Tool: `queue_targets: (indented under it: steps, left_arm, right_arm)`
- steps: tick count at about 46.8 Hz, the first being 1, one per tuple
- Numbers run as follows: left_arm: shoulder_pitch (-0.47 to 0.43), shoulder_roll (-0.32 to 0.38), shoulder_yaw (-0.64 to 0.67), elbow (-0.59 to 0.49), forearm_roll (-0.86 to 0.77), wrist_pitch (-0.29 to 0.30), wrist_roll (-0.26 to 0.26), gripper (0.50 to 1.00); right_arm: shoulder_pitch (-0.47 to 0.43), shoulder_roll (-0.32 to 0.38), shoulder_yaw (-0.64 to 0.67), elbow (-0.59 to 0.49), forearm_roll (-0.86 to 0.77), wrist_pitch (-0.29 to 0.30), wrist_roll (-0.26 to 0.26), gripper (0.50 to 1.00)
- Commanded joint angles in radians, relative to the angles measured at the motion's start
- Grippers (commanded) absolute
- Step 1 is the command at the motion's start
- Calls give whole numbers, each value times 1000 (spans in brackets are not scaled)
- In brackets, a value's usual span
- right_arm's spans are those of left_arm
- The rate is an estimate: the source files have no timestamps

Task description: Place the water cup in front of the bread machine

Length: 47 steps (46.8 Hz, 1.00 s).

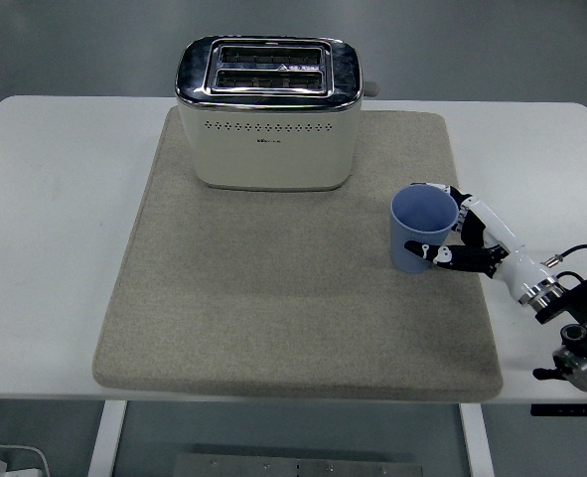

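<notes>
On the white table (55, 199), the water cup (419, 230) at centre right is grasped by curled fingers (442, 254) of the right hand (469, 238); carrying it before the bread machine (268, 112) is left.

You've got loads of bare beige felt mat (273, 298) in front of the cream two-slot toaster with the chrome top (269, 114), so a hand can sweep across there freely. The toaster itself is the only tall thing blocking the back. On the right side, the blue plastic cup (419, 229) sits upright with the right hand (467, 238) wrapped around it, well clear of the toaster.
</notes>
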Motion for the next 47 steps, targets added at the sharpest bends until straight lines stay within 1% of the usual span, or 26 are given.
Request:
queue_targets:
  steps: [1, 6, 16, 20, 23, 26, 33, 35, 38, 41, 47]
  left_arm:
    - [1, 0, 0, 0, 0, 0, 0, 1000]
    - [1, 0, 0, 0, 0, 0, 0, 1000]
    - [1, 0, 0, 0, 0, 0, 0, 1000]
    - [0, 0, 0, 0, 0, 0, 0, 1000]
    - [1, 0, 0, 0, 0, 0, 0, 1000]
    - [1, 0, 0, 0, 0, 0, 0, 1000]
    - [1, 0, 0, 0, 0, 0, 0, 1000]
    - [1, 0, 0, 0, 0, 0, 0, 1000]
    - [1, 0, 0, 0, 0, 0, 0, 1000]
    - [0, 0, 0, 0, 0, 0, 0, 1000]
    - [0, 0, 0, 0, 0, 0, 0, 1000]
  right_arm:
    - [2, 1, 0, 0, 1, -2, 0, 625]
    - [9, 1, 0, 0, 4, 0, 0, 617]
    - [12, 1, -2, 0, 15, -5, 0, 580]
    - [16, 3, -3, 0, 22, -32, 0, 568]
    - [18, 3, -5, 0, 30, -52, 0, 539]
    - [18, 3, -5, 0, 32, -60, 0, 500]
    - [18, 4, -8, -1, 36, -82, 0, 500]
    - [19, 7, -3, -6, 44, -103, 0, 500]
    - [18, 20, -8, -6, 59, -152, 0, 500]
    - [18, 32, -8, 2, 61, -175, 0, 500]
    - [19, 34, -5, 5, 56, -184, 0, 500]
